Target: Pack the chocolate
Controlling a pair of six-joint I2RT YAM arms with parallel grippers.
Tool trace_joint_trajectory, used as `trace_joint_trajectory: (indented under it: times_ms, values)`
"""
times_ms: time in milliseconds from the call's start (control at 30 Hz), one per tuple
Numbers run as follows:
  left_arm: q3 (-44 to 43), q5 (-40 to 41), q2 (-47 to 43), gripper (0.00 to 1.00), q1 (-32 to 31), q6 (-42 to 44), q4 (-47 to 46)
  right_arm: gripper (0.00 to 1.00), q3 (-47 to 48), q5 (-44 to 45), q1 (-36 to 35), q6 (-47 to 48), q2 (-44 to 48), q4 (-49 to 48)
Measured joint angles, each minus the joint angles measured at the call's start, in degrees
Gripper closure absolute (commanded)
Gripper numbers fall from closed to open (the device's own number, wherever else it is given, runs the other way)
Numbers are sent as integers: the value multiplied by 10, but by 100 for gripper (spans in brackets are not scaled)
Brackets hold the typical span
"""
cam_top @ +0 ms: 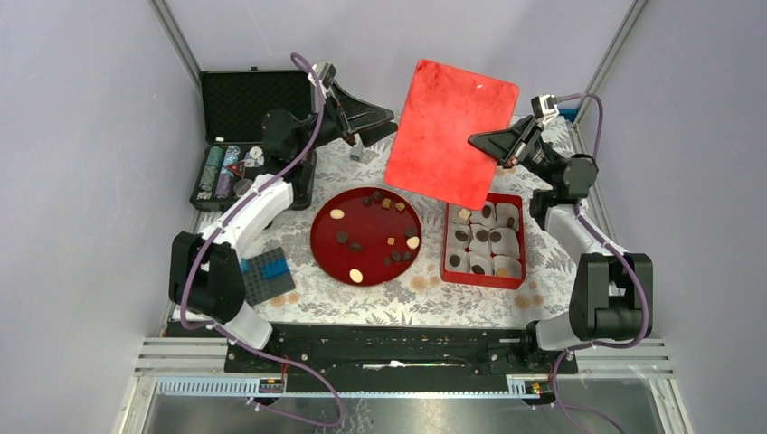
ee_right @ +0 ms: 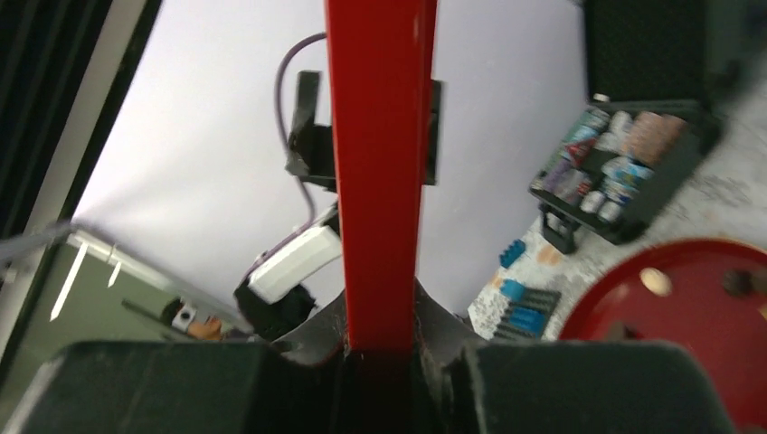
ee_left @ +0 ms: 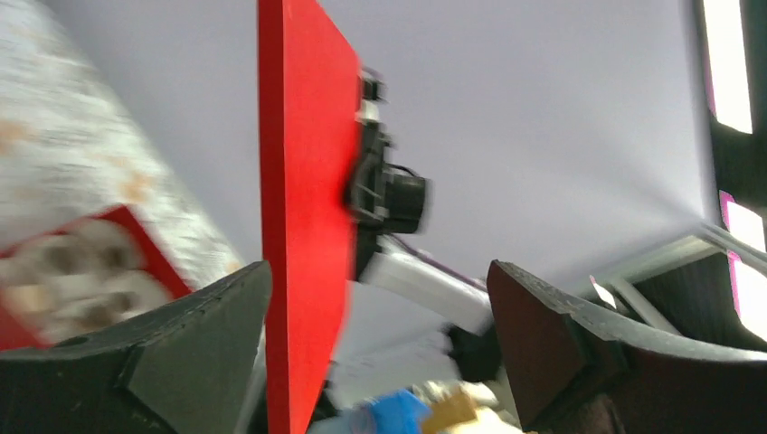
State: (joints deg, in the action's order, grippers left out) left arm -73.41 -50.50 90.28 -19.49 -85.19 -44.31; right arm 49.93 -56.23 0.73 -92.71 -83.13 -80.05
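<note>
Right gripper [cam_top: 484, 143] pinches the red lid [cam_top: 448, 127] by its edge, tilted above the table (left gripper [cam_top: 371, 127] straddles the opposite edge, jaws wide). Chocolate [cam_top: 344, 238] lies partly loose on the round plate [cam_top: 316, 240], partly in the paper cups of the red box [cam_top: 479, 281]. Lidding looks timely: the cups already hold pieces.

The right pincer [cam_top: 484, 145] is gripping the red lid [cam_top: 448, 127] by its right edge, tilted above the red box [cam_top: 447, 271]. The chocolate [cam_top: 344, 237] is lying on the round red plate [cam_top: 366, 224].
</note>
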Motion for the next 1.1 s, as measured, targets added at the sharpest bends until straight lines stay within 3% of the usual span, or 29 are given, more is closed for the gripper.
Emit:
trace_joint_trajectory:
  times_ms: [100, 267, 367, 567, 800, 1100]
  values:
    - [-9, 42, -29, 1, 25, 111, 177, 100, -3, -42, 48, 68, 11, 137]
    - [-45, 148, -74, 1, 38, 269, 403, 100, 5, -37, 111, 304, 58, 536]
    - [-48, 166, -82, 2, 36, 310, 450, 100, 9, -17, 115, 409, 81, 716]
    - [-28, 167, -71, 1, 23, 352, 494, 100, 44, 21, 113, 563, 90, 954]
    - [-27, 183, -23, 1, -51, 424, 567, 100, 80, 35, 114, 690, 90, 1067]
    - [-19, 182, 49, 2, -111, 442, 556, 100, 80, 20, 115, 755, 62, 1107]
